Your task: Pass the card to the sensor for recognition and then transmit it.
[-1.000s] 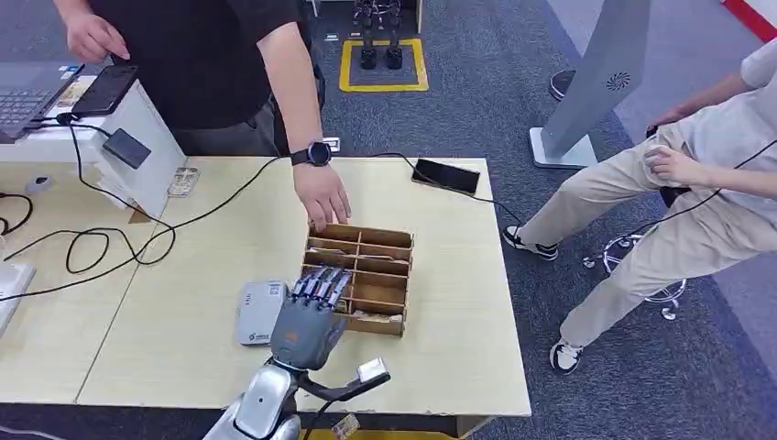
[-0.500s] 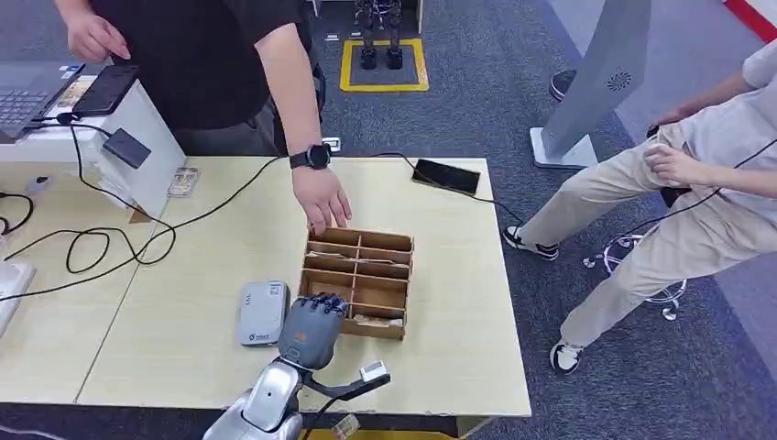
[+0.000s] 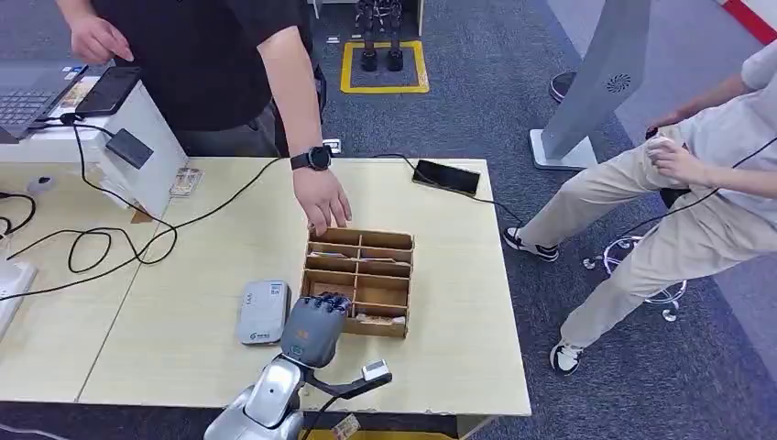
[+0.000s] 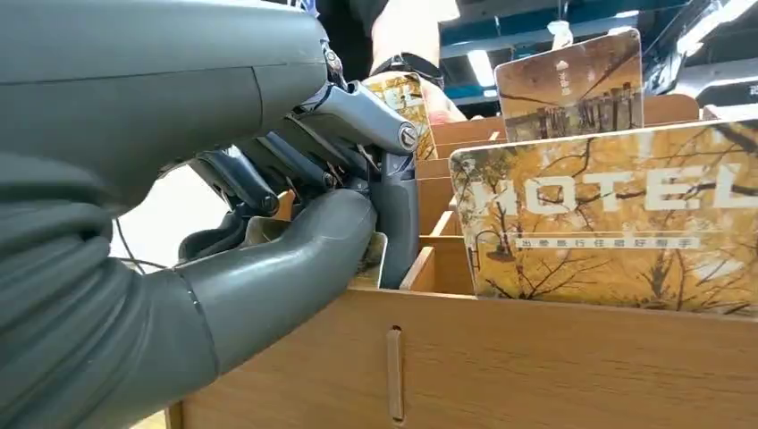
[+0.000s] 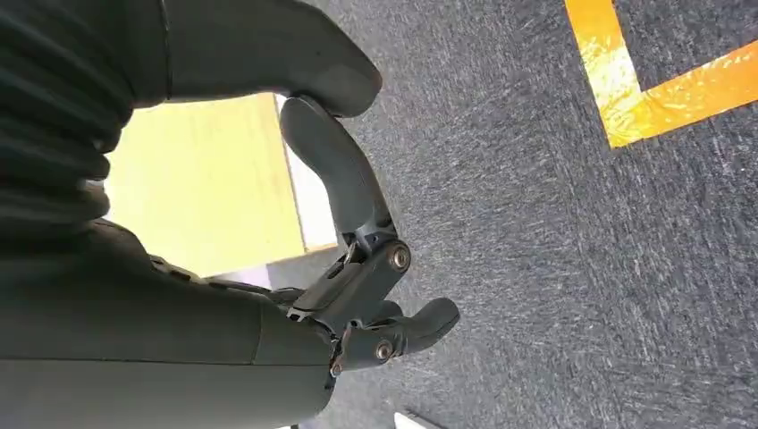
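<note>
The robot's left hand (image 3: pixel 311 330) reaches into the near-left compartment of a wooden divided box (image 3: pixel 359 280) on the table (image 3: pixel 183 357). In the left wrist view its thumb and fingers (image 4: pixel 393 214) close narrowly on a card (image 4: pixel 371 264) that stands there. Other cards (image 4: pixel 617 223), printed with yellow autumn trees and the word HOTEL, stand upright in neighbouring compartments. A grey card reader (image 3: pixel 263 312) lies just left of the box. A person's hand (image 3: pixel 322 200) touches the box's far edge. The right hand (image 5: pixel 357 295) hangs over carpet, fingers loosely curled, holding nothing.
</note>
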Robot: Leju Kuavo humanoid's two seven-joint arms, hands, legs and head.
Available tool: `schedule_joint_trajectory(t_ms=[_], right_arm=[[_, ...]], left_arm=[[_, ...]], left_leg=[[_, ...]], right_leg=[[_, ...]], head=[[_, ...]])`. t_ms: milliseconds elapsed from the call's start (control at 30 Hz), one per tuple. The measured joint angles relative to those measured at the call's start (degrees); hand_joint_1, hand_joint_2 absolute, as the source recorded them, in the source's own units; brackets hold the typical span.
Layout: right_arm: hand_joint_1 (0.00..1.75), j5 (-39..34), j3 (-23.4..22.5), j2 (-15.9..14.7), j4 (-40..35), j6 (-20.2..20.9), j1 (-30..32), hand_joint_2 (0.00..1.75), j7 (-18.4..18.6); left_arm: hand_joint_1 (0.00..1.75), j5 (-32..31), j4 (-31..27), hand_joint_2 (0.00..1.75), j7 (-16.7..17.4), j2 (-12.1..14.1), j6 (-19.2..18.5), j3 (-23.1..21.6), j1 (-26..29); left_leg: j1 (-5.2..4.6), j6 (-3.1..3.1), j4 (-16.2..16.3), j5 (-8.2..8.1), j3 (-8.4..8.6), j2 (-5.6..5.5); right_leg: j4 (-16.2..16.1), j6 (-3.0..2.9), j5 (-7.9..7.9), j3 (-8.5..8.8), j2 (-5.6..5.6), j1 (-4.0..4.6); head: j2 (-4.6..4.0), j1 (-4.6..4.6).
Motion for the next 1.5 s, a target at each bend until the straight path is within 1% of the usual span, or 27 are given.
schedule_joint_trajectory(t_ms=[100, 133, 167, 267, 333, 400, 467, 533, 600, 633, 667, 767, 800, 833, 867, 900, 933, 1033, 1133, 1233, 1500], right_arm=[[0.0, -0.09, 0.0, -0.04, 0.0, 0.0, 0.02, 1.75, -0.07], [0.0, -0.09, 0.0, -0.07, 0.0, 0.0, 0.03, 1.75, -0.13], [0.0, -0.09, 0.0, -0.09, 0.0, -0.02, 0.03, 1.75, -0.17], [0.0, -0.15, 0.0, -0.17, 0.0, -0.02, 0.04, 1.75, -0.37], [0.0, -0.2, 0.0, -0.22, 0.0, -0.02, 0.04, 1.75, -0.59], [0.0, -0.26, 0.0, -0.24, 0.0, -0.06, 0.1, 1.75, -0.79], [0.0, -0.26, 0.0, -0.24, 0.0, -0.11, 0.18, 1.75, -0.98], [0.0, -0.44, 0.0, -0.24, 0.0, -0.22, 0.27, 1.75, -1.03], [0.0, -0.44, -0.02, -0.24, 0.0, -0.39, 0.29, 1.75, -1.03], [0.0, -0.44, -0.02, -0.24, 0.0, -0.44, 0.3, 1.75, -1.03], [0.0, -0.44, -0.02, -0.22, 0.02, -0.48, 0.31, 1.75, -1.03], [0.0, -0.44, -0.02, -0.24, 0.02, -0.59, 0.31, 1.75, -1.03], [0.0, -0.44, 0.0, -0.24, 0.02, -0.63, 0.32, 1.75, -1.03], [0.0, -0.44, 0.0, -0.24, 0.04, -0.7, 0.31, 1.75, -1.05], [0.0, -0.44, -0.02, -0.22, 0.04, -0.77, 0.29, 1.75, -1.18], [0.0, -0.41, -0.02, -0.22, 0.07, -0.81, 0.3, 1.75, -1.22], [0.0, -0.33, -0.02, -0.22, 0.07, -0.81, 0.33, 1.75, -1.36], [0.0, -0.07, 0.0, -0.22, 0.09, -0.98, 0.31, 1.75, -1.4], [0.0, 0.0, 0.0, -0.22, 0.09, -1.05, 0.28, 1.75, -1.53], [0.0, 0.0, 0.0, -0.2, 0.13, -1.07, 0.27, 1.75, -1.53], [0.0, 0.0, 0.0, -0.15, 0.24, -1.14, 0.25, 1.75, -1.55]], left_arm=[[1.71, 0.02, 0.0, 1.75, 0.22, 0.0, 0.02, -0.26, 0.01], [1.69, 0.02, 0.0, 1.75, 0.22, 0.0, 0.07, -0.28, 0.01], [1.75, 0.04, -0.02, 1.75, 0.2, 0.0, 0.07, -0.28, 0.03], [1.75, 0.11, -0.29, 1.75, -0.33, 0.0, 0.09, -0.28, 0.16], [1.75, 0.2, -1.05, 1.75, -1.18, 0.0, 0.09, -0.28, 0.59], [1.75, 0.52, -3.23, 1.75, -3.29, 0.11, 0.13, -0.16, 1.5], [1.75, 1.27, -6.45, 1.75, -7.57, -0.04, 0.13, 1.27, 3.22], [1.75, 2.73, -10.54, 1.75, -14.18, -1.47, 0.15, 4.64, 5.34], [1.75, 4.35, -13.64, 1.75, -20.45, -3.3, 0.13, 9.12, 6.93], [1.75, 4.9, -14.96, 1.75, -22.37, -4.16, 0.13, 11.07, 7.55], [1.75, 5.29, -16.26, 1.75, -23.52, -4.91, 0.13, 13.02, 8.06], [1.75, 5.55, -18.34, 1.75, -24.72, -6.17, 0.09, 15.72, 9.14], [1.75, 6.07, -18.97, 1.75, -26.3, -6.92, 0.09, 16.86, 9.44], [1.75, 7.09, -19.66, 1.75, -29.65, -7.67, 0.09, 18.35, 9.62], [1.75, 8.24, -20.37, 1.75, -33.22, -7.98, 0.09, 19.94, 9.84], [1.75, 9.89, -21.05, 1.75, -36.07, -8.09, 0.07, 21.69, 10.19], [1.75, 11.42, -21.66, 1.75, -37.69, -8.28, 0.09, 23.09, 10.47], [1.75, 15.09, -23.36, 1.75, -38.54, -8.39, 0.07, 24.87, 10.89], [1.75, 16.52, -24.0, 1.75, -38.62, -8.41, 0.04, 25.88, 10.91], [1.75, 16.26, -24.04, 1.75, -39.23, -8.42, 0.04, 26.49, 10.91], [1.75, 13.86, -24.04, 1.75, -39.08, -8.44, -0.02, 28.11, 11.09]], left_leg=[[0.0, 0.0, 0.0, 0.0, 0.0, 0.0], [0.0, 0.0, 0.0, 0.0, 0.01, 0.0], [0.0, 0.0, 0.0, 0.0, 0.01, 0.0], [0.0, 0.0, 0.0, 0.0, 0.01, 0.0], [0.0, 0.0, 0.0, 0.0, 0.0, 0.01], [0.0, 0.0, 0.0, 0.0, 0.0, 0.01], [0.0, 0.0, 0.0, -0.01, -0.03, 0.02], [0.0, 0.0, 0.01, -0.01, -0.13, 0.0], [0.0, 0.01, 0.0, -0.02, -0.19, 0.01], [0.0, 0.04, 0.0, -0.04, -0.2, 0.02], [0.0, 0.04, 0.0, -0.05, -0.2, 0.02], [0.0, 0.04, 0.0, -0.07, -0.19, 0.02], [0.0, 0.04, 0.0, -0.07, -0.2, 0.01], [0.01, 0.04, 0.0, -0.07, -0.2, 0.02], [0.01, 0.03, 0.0, -0.07, -0.15, 0.06], [0.01, 0.03, 0.0, -0.07, -0.1, 0.15], [0.01, 0.03, 0.0, -0.07, -0.08, 0.18], [0.02, 0.02, 0.0, -0.06, -0.08, 0.18], [0.02, 0.02, 0.0, -0.06, -0.09, 0.17], [0.02, 0.02, 0.0, -0.06, -0.09, 0.18], [0.01, 0.02, 0.0, -0.07, -0.11, 0.17]], right_leg=[[0.0, 0.0, 0.0, 0.01, 0.0, 0.0], [0.0, 0.0, 0.0, 0.01, 0.0, 0.0], [0.0, 0.0, 0.0, 0.01, 0.0, 0.0], [0.0, 0.0, 0.0, 0.01, 0.0, 0.0], [0.0, 0.0, 0.0, 0.01, 0.01, 0.0], [0.0, 0.0, 0.0, 0.0, 0.01, 0.0], [0.0, -0.01, -0.01, -0.05, 0.02, 0.0], [0.0, 0.0, -0.02, -0.14, 0.03, 0.0], [0.0, 0.0, -0.03, -0.21, 0.03, 0.0], [0.0, 0.01, -0.04, -0.21, 0.04, 0.0], [-0.01, 0.02, -0.06, -0.22, 0.03, 0.0], [-0.01, 0.02, -0.06, -0.22, 0.03, 0.0], [-0.01, 0.03, -0.06, -0.22, 0.02, 0.0], [-0.01, 0.02, -0.06, -0.21, 0.03, 0.02], [-0.01, 0.02, -0.05, -0.21, 0.07, 0.02], [-0.01, 0.01, -0.05, -0.21, 0.16, 0.01], [-0.01, 0.01, -0.05, -0.22, 0.21, 0.02], [0.0, 0.01, -0.05, -0.23, 0.21, 0.02], [0.0, 0.01, -0.05, -0.23, 0.21, 0.02], [0.0, 0.01, -0.05, -0.22, 0.22, 0.02], [0.0, 0.02, -0.05, -0.22, 0.21, 0.01]], head=[[0.0, 0.0], [0.0, 0.0], [0.0, 0.0], [0.0, 0.0], [0.0, 0.0], [0.0, 0.0], [0.0, 0.0], [0.0, 0.0], [0.0, 0.02], [0.0, 0.0], [0.0, 0.0], [0.0, 0.0], [0.0, 0.0], [0.0, 0.02], [0.0, 0.07], [0.0, 0.0], [0.0, 0.0], [0.0, 0.02], [0.0, 0.02], [0.0, 0.02], [0.0, 0.02]])
